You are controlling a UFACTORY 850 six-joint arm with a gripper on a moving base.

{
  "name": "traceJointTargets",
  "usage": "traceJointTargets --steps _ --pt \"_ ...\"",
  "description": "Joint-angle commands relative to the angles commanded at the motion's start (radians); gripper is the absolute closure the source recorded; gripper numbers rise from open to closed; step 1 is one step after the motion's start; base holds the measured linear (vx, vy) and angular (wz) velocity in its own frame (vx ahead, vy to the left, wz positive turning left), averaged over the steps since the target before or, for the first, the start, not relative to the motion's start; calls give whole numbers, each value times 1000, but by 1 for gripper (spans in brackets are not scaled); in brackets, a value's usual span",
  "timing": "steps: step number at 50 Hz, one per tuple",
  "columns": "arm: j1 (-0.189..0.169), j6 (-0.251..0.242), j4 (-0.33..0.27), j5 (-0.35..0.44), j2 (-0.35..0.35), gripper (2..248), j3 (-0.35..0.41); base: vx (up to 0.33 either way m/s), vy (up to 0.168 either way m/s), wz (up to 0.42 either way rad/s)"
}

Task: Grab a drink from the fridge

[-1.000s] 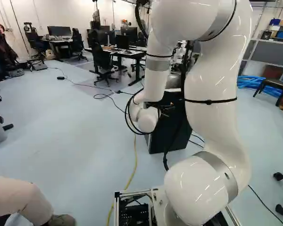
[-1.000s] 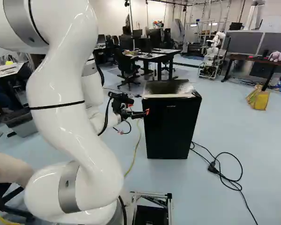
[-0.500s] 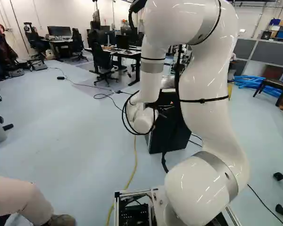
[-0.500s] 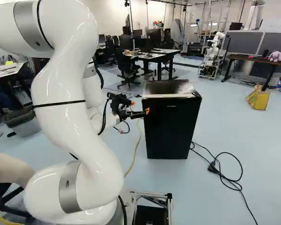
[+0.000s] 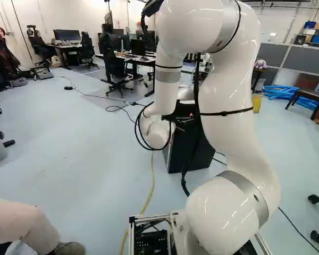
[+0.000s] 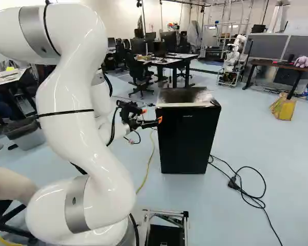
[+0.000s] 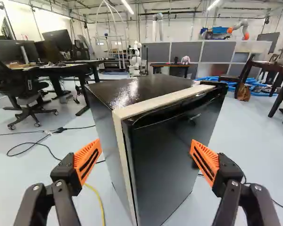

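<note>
Evidently holds the gripper wide, facing the near upright edge of the black fridge on the floor just ahead, likely to leave room for working the closed door open before reaching the unseen drink, presumably inside.

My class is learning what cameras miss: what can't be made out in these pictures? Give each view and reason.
Inside the fridge, any drink: wrist view, hidden by its door.
Fridge's lowest near corner: wrist view, cut off by the bottom edge.
Part of the fridge: left base view, hidden behind the arm.
Arm's topmost part: left base view, cut off by the top edge.
Another robot's details: right base view, too small.
</note>
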Motion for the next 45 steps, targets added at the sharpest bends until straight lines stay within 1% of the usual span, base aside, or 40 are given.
traceJointTargets --steps 45 --pt "-23 0 78 -51 -76 3 -121 0 0 0"
